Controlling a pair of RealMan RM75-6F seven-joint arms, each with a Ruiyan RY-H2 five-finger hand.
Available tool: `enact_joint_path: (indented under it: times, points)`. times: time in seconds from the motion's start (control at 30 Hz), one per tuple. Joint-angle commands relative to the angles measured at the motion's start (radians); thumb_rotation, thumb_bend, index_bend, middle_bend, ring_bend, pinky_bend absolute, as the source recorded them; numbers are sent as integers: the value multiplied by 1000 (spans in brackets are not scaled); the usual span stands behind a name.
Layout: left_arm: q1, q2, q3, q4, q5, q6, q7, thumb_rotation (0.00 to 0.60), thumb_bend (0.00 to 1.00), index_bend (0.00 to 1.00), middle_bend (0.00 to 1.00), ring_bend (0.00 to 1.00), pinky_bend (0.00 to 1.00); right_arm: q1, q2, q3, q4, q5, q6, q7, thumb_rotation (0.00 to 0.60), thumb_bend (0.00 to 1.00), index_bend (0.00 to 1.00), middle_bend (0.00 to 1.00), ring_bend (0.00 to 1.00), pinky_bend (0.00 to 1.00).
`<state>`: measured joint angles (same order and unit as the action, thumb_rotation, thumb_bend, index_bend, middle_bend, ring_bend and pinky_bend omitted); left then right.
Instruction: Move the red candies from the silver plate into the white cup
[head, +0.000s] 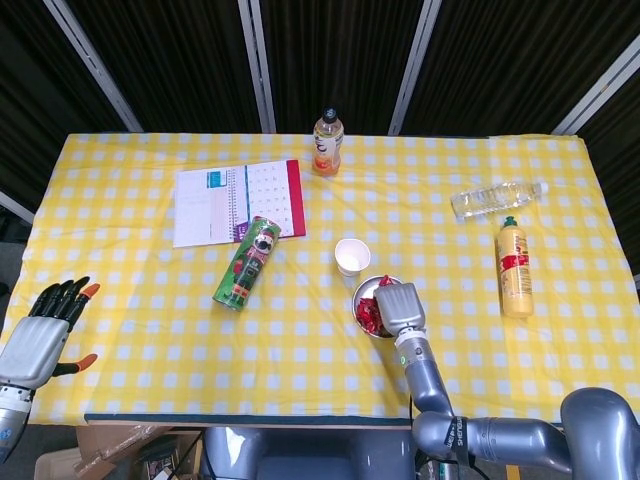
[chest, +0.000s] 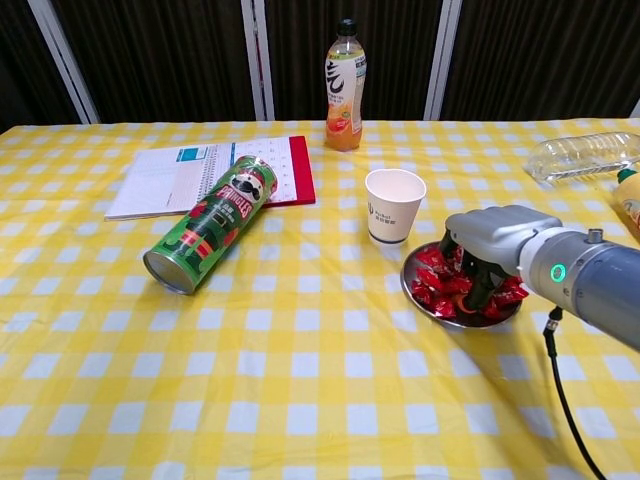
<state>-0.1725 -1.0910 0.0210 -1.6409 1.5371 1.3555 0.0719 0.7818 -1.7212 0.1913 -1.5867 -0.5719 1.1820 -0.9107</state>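
Observation:
The silver plate (chest: 409, 291) lies right of centre with a heap of red candies (chest: 434, 284) on it. My right hand (chest: 492, 247) hangs over the plate's right half, and its fingers (chest: 482, 281) reach down into the heap. Whether they grip a candy is hidden. In the head view the right hand (head: 399, 304) covers most of the plate (head: 357, 296), leaving the candies (head: 368, 311) showing at its left. Just behind the plate, the white cup (chest: 393, 205) (head: 352, 256) stands upright. My left hand (head: 42, 333) hovers with spread fingers off the table's near left corner.
A green chips can (head: 245, 265) lies on its side left of the cup, with an open notebook (head: 238, 200) behind it. An orange drink bottle (chest: 344, 85) stands at the back. A clear water bottle (head: 497, 197) and a yellow bottle (head: 514, 267) lie at the right.

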Motion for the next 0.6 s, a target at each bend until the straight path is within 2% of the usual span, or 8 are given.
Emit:
enact_joint_path:
  times: [0.03,0.27,0.6]
  points:
    - [0,0,0,0,-1,0,0,600,28,0,0,0,0,-4,-3,-1,12,-28,0,27,600,523,674,799,838,846]
    - [0,1,0,2,-1,-1,-5,600,27,0,0,0,0,-9,19,12,-14,-73,21,60,600,559,679,801,838,846]
    - [0,3,2,-4,3,0,-8,600,27,0,0,0,0,-13,111,69,-153,-78,78,67,600,567,679,802,839,846]
